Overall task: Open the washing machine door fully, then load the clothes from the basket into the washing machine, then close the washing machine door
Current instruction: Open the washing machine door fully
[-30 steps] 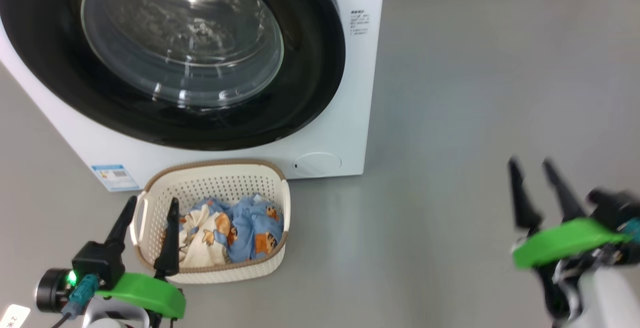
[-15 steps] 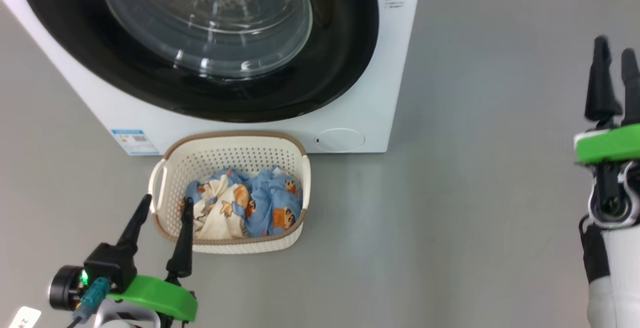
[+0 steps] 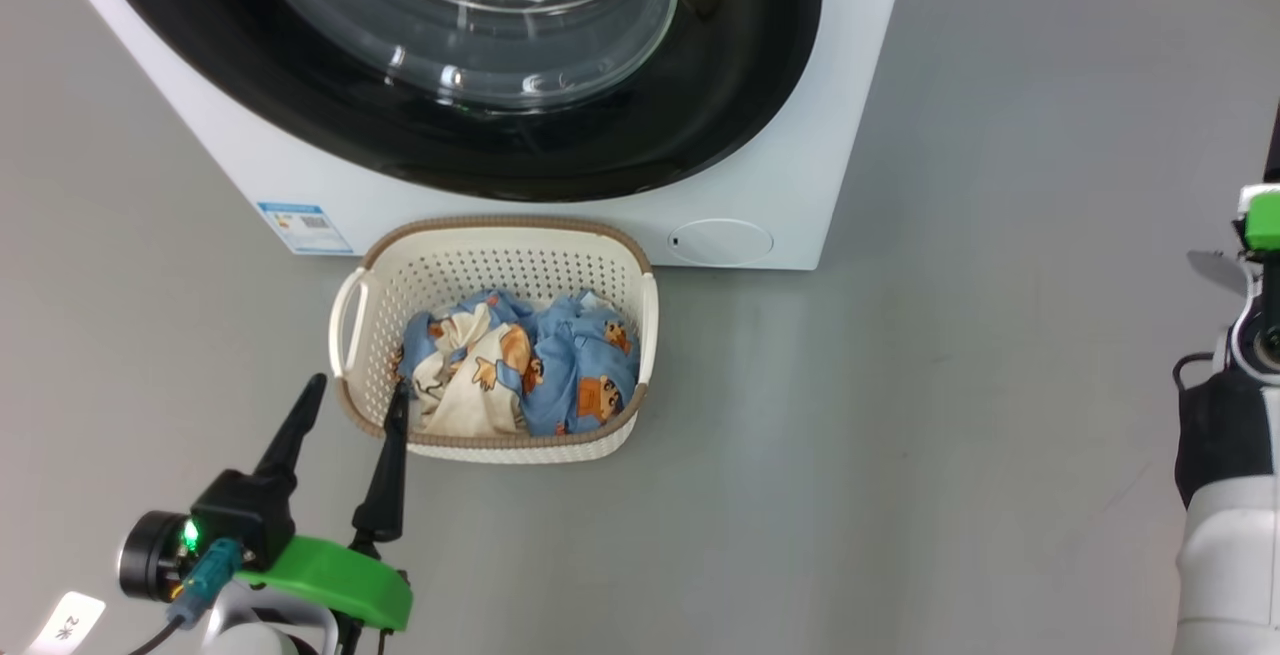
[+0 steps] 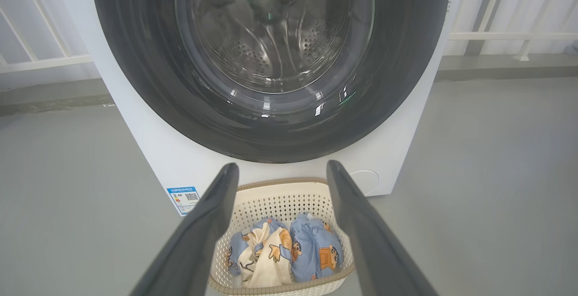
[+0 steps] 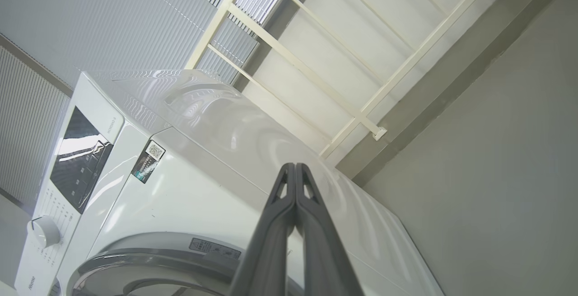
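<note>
The washing machine [image 3: 850, 135] stands at the top of the head view, white, with the washing machine door [image 3: 730, 105] lying flat against its front, glossy black rim around a clear glass bowl. On the floor right before it sits the basket [image 3: 480, 270], cream with a brown rim, holding the clothes [image 3: 520, 375], a blue and cream bundle. My left gripper [image 3: 358, 387] is open and empty, its right fingertip over the basket's near-left rim. In the left wrist view the left gripper [image 4: 282, 166] frames the basket [image 4: 280, 201]. My right gripper [image 5: 294, 166] is shut on nothing, raised beside the washing machine [image 5: 216, 151].
A blue label [image 3: 300, 227] and a round flap [image 3: 720, 241] sit low on the machine's front. Grey floor [image 3: 950, 385] spreads to the right of the basket. A white railing [image 4: 496, 36] runs behind the machine. The control panel [image 5: 81, 160] and a knob [image 5: 43, 232] show at the machine's top.
The head camera has shifted, so the machine and basket sit further right. My right gripper rose off the right edge of the head view and its fingers closed. The left gripper stays open.
</note>
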Motion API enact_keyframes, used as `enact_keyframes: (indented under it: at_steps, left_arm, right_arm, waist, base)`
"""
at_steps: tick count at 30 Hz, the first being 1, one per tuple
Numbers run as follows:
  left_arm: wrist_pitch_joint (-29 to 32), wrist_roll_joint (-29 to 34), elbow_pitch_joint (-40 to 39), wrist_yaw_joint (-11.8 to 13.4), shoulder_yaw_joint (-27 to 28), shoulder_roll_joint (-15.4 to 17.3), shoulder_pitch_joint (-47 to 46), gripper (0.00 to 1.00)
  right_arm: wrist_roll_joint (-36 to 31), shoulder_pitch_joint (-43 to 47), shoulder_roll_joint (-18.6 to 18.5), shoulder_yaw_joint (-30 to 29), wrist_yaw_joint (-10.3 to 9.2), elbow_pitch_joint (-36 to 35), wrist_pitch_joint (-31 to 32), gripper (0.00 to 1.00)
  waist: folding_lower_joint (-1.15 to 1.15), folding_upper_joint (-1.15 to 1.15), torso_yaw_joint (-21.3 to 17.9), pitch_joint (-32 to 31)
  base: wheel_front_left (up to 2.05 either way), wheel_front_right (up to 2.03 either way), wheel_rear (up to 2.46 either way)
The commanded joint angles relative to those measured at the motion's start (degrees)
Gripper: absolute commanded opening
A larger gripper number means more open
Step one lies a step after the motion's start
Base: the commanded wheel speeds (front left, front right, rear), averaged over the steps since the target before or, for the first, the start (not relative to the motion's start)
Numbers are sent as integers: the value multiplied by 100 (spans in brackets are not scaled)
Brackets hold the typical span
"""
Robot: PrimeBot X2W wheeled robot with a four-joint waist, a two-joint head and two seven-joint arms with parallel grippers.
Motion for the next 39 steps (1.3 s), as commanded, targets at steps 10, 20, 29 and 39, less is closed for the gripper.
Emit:
enact_keyframes:
  at_steps: [10,20,29,39]
  left_arm:
    - [-38,54,-141,-30,62,48,-336,100]
    - [-38,-4,-157,-33,-49,14,-459,100]
    - [-38,-118,-174,-18,-234,0,-600,100]
    - [-38,-271,-160,61,-491,-2,-690,100]
  right_arm:
    - [544,-1145,81,-486,9,548,849,0]
    - [485,-2280,85,-907,9,1575,1556,0]
    - [181,-3236,86,-1222,9,2471,2287,0]
    - [-314,-3789,86,-1482,9,3020,2719,0]
  waist:
    - [0,0,207,299]
    - [0,0,374,545]
    - [0,0,551,776]
    - [0,0,691,927]
  base:
    - [0,0,0]
    - [0,0,0]
    - [0,0,0]
    - [0,0,0]
